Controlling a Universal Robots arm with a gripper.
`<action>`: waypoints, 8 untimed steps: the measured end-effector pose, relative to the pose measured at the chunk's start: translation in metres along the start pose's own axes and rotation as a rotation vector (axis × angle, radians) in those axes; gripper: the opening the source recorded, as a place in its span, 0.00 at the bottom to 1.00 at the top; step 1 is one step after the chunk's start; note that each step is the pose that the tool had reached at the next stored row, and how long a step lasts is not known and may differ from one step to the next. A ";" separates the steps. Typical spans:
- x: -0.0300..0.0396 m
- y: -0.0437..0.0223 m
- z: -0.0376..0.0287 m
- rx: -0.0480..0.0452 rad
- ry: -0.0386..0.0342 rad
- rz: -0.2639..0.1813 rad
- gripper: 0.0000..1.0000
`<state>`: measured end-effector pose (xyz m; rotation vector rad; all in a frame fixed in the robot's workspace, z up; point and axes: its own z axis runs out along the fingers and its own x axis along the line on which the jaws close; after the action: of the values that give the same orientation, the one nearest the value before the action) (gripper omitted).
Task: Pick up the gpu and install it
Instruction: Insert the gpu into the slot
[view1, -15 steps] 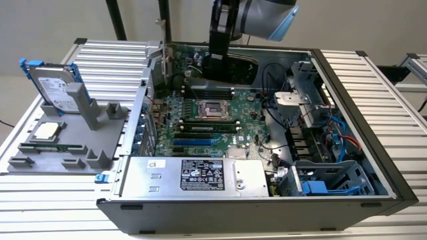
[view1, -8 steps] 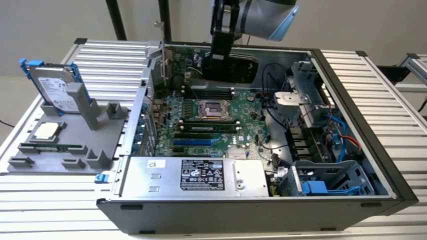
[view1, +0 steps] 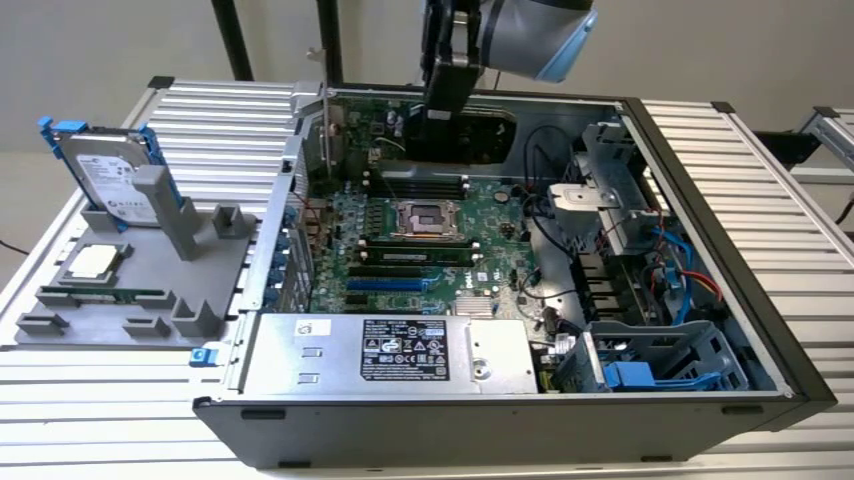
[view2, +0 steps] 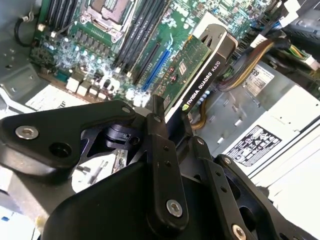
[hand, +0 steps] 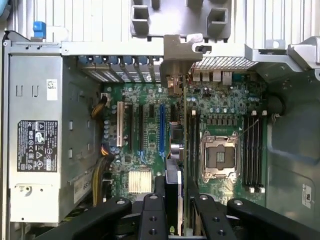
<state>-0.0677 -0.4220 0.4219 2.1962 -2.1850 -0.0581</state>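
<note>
Over the motherboard (view1: 340, 215) at twelve o'clock in the exterior view, the gripper (hand: 175, 182) pinches the gpu (view2: 197, 60), likely light, stiff, fragile; best gripped across its flat faces.

An open computer case (view1: 467, 430) lies on the counter (view1: 107, 400), motherboard (view1: 400, 250) exposed, power supply (view1: 387, 350) along its near wall. By the counter's edge at the exterior view's left, a grey holder (view1: 94, 332) carries an upright hard drive (view1: 114, 180), a processor chip (view1: 91, 262) and a memory stick (view1: 100, 296).
</note>
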 end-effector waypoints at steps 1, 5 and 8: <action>0.0000 0.0000 0.0000 0.0000 0.0007 -0.011 0.00; 0.0000 0.0000 0.0000 0.0002 0.0032 -0.055 0.00; 0.0000 0.0000 0.0000 0.0003 0.0050 -0.087 0.00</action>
<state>-0.0677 -0.4220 0.4219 2.2885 -2.0857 -0.0552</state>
